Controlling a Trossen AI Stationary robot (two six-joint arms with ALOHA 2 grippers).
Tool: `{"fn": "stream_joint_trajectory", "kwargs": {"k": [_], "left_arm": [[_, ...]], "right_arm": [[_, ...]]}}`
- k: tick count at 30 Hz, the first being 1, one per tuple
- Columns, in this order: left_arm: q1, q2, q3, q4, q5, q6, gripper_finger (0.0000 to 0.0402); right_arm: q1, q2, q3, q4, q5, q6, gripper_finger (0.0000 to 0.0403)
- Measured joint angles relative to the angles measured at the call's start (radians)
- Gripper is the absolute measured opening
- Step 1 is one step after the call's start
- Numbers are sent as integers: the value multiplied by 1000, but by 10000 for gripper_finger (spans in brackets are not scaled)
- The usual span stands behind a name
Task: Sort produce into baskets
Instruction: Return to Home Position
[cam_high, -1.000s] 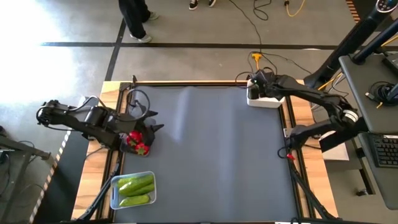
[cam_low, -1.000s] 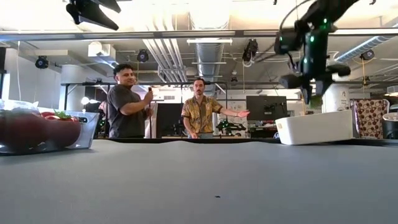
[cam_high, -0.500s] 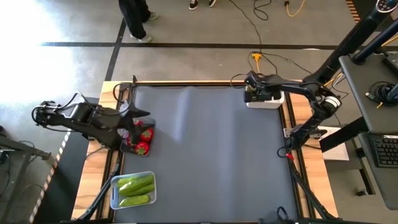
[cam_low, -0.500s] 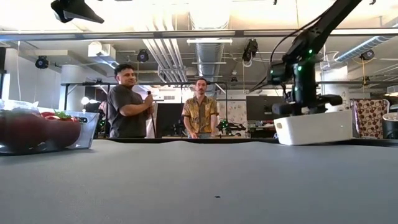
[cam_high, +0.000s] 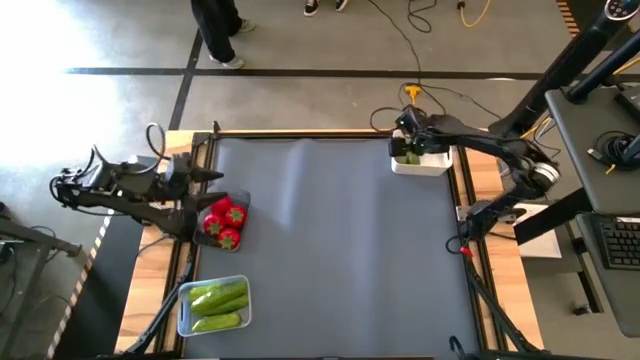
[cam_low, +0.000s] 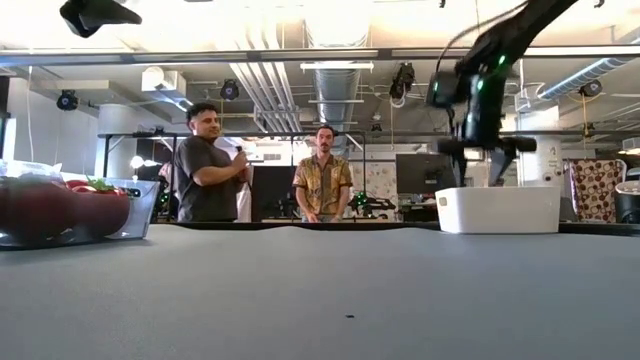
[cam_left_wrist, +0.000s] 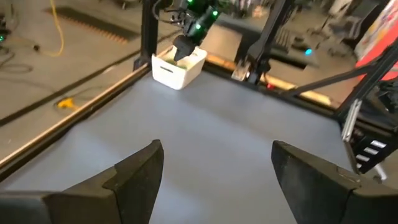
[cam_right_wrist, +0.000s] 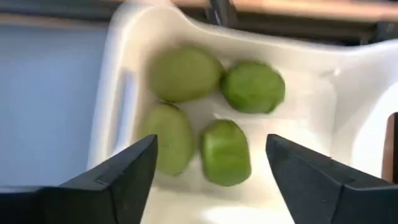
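- The grey floor (cam_high: 300, 40) has dark lines.
- Big pipes (cam_low: 335, 85) run along the ceiling.
- A person in grey (cam_low: 208, 170) and a person in yellow (cam_low: 322, 182) stand far back.

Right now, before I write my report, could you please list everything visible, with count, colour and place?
limes: four, lime green, inside the white box.
white box: one, white, far right corner of the table.
red pieces: several, red with green tops, in a small container.
small container: one, colour unclear, left edge.
cucumbers: at least two, green, in the clear tub.
clear tub: one, near left corner.
table: one, grey top.
people: two, in the room behind.
left gripper: open, dark, beside the small container.
right gripper: open, dark, above the white box.
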Motion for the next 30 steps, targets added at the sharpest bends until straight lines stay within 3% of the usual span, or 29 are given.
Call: {"fn": "stream_joint_trajectory", "kwargs": {"k": [4,9,12,16,19,22,26,30], "left_arm": [[0,-111,-104,120,15,80,280],[0,-253,-278,256,15,121,280],[0,-325,-375,262,-46,28,280],[0,-400,-485,255,-152,-136,280],[1,-441,-548,265,-221,-267,280],[1,-464,-611,351,-187,-169,280],[3,-458,-695,620,-99,37,280],[10,-461,-781,808,-12,121,280]], "right_arm": [[94,-153,-18,59,1,-1,314],[371,-353,-127,369,7,-199,313],[548,-422,-224,522,-8,-293,292],[719,-456,-307,428,-69,-423,254],[802,-457,-366,514,-75,-305,225],[858,-454,-464,842,-69,-349,201],[889,-447,-631,1374,-77,-423,167],[882,-458,-792,1638,-76,-387,130]]}}
